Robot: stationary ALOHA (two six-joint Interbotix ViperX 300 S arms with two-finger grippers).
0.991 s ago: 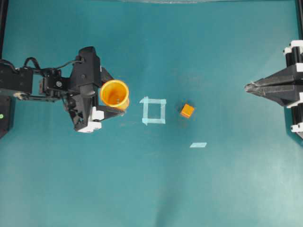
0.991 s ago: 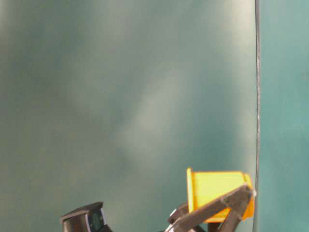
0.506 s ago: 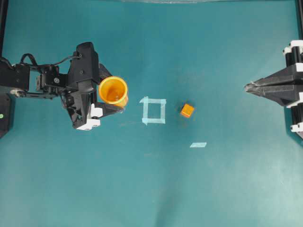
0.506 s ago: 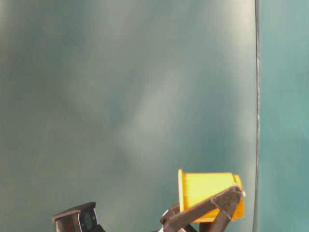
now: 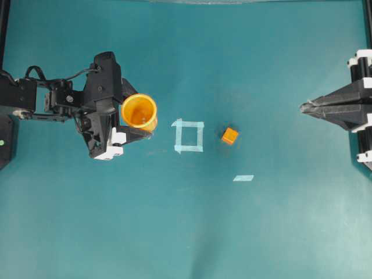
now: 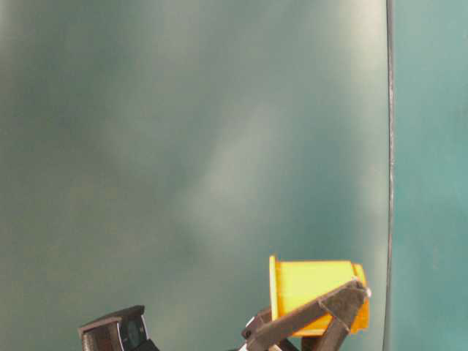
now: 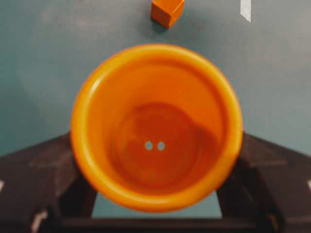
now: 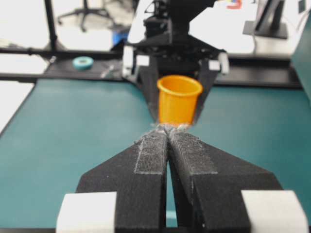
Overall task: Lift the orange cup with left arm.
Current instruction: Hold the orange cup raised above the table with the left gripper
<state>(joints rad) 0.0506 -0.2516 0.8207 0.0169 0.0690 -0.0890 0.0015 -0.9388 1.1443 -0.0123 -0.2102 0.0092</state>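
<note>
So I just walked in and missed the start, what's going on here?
The left gripper is shut on the orange cup, holding it upright to the left of a taped square on the green table. A small orange cube sits on the other side of that square. The right gripper is shut and empty at the far edge, taking no part.

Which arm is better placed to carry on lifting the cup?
Left: its jaws are shut on the orange cup. The right gripper sits closed at the table's far edge.
</note>
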